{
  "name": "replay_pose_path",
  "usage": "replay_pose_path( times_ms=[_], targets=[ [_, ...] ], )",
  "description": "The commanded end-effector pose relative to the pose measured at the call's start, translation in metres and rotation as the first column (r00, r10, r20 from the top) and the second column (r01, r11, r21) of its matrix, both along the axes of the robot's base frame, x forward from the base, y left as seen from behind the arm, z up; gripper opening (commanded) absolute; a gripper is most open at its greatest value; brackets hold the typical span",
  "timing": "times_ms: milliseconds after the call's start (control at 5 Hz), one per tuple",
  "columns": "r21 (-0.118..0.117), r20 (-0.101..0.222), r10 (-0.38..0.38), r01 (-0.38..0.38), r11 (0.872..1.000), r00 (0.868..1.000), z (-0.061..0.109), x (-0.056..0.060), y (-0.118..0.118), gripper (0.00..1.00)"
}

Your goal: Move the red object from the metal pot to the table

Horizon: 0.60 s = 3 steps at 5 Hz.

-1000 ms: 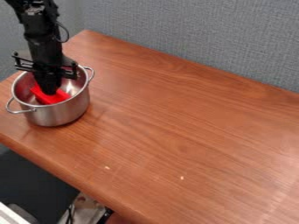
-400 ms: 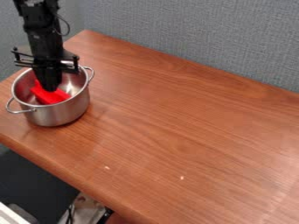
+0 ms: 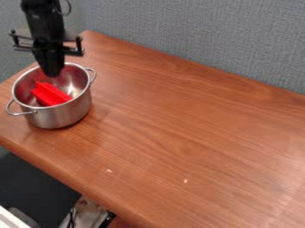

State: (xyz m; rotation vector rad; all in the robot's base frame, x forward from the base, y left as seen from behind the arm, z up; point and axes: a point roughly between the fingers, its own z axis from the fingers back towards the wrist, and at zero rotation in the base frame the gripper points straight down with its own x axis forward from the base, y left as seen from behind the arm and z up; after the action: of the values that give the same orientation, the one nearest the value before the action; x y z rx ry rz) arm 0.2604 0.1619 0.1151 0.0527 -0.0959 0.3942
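At the upper left corner of the surface, a reddish-brown wood-grain top with a rounded near edge, stands the metal pot. It is upright, shiny, straight-sided, with a small loop handle visible on its left side. A grey textured wall runs behind the surface.

Inside the pot lies the red object, a long narrow bar. Its long axis runs diagonally across the pot's interior, from upper left toward lower right in the camera view, and it appears to rest on the pot's floor, one end near the left inner wall. Whether it lies flat or slightly tilted cannot be told at this resolution.

Above the pot hangs the black arm, pointing straight down. The claw sits over the rear rim of the pot, its tips above the red bar and apart from it, a strip of bare pot interior showing between them. The jaws are drawn fully together and grip nothing; the red bar is not in their hold. A black cross-piece on the wrist juts out to either side.
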Motion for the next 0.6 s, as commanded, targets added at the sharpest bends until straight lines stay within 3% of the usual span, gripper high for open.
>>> replay_pose_path(
  times_ms=[0, 400],
  targets=[
    [0.016, 0.07, 0.002, -0.003, 1.0, 0.998, 0.029, 0.005, -0.003, 1.0],
    [0.03, 0.035, 0.018, -0.019, 0.999, 0.999, 0.013, 0.002, 0.003, 1.0]
  ],
)
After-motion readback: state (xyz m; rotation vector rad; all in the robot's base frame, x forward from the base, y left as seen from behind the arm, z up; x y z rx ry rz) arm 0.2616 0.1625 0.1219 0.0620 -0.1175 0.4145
